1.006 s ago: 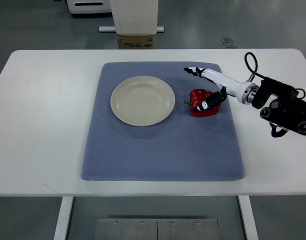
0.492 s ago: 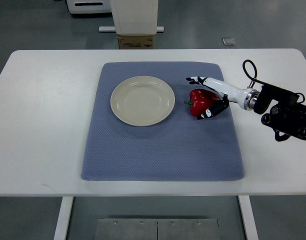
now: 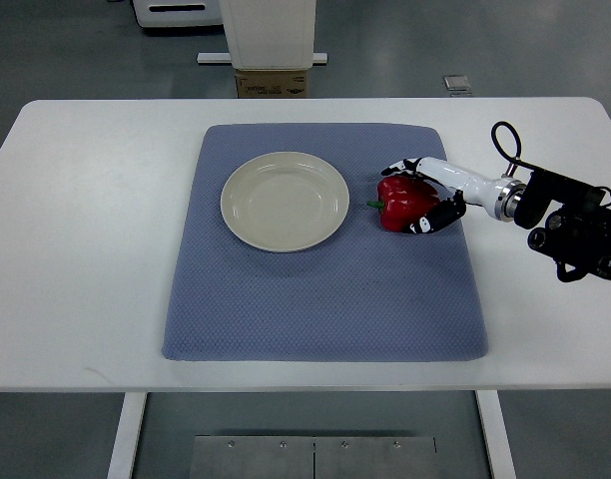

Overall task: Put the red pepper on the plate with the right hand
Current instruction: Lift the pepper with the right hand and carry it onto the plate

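Pepper (image 3: 402,201) within right hand's (image 3: 431,193) curl

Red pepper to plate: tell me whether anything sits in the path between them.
Nothing visible does. The red pepper lies on the blue mat just right of the plate, with only bare mat between them. The plate holds nothing. The right hand is already around the pepper, fingers on both sides.

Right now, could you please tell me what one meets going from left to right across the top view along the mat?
Blue mat's left edge → plate → red pepper → right robot hand → black forearm.
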Tool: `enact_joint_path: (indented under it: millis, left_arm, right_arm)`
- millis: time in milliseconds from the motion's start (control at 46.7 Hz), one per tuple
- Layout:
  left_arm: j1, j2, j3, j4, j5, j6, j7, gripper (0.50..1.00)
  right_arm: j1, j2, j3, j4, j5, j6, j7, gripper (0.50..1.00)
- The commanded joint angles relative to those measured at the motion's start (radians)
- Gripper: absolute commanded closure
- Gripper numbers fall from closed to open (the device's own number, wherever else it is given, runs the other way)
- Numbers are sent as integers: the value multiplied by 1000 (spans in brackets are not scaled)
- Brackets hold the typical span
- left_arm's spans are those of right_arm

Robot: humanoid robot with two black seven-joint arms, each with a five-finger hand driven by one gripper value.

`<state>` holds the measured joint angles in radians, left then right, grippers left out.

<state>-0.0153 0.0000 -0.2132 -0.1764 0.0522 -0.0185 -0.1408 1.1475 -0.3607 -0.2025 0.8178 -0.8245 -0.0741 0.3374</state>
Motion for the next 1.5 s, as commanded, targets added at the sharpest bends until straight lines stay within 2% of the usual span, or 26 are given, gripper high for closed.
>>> enact_joint_path:
  millis: [0,107,235,300,770,1134,1477]
  left_arm:
    - [0,0,0,0,0,0,0,500]
    - [1,0,0,0,0,0,0,500]
    - [1,0,0,0,0,0,1,500]
    - [0,0,0,0,0,0,0,500]
    - [0,0,0,0,0,0,0,500]
    - [0,0,0,0,0,0,1,500]
    - [0,0,0,0,0,0,0,500]
  right_arm:
    - [0,0,0,-3,-1,0,0,739]
    - [0,2,0,-8,1,0,0,797]
    - [0,2,0,-11,1,0,2,904]
    - [1,2,0,-12,1,0,2,1000]
    - [104,22,22,-12,15,2,-12,1000]
    - [167,175,43,-17,28,-1,-69,1000]
    - [176,342,41,-80,33,-1,-90,1000]
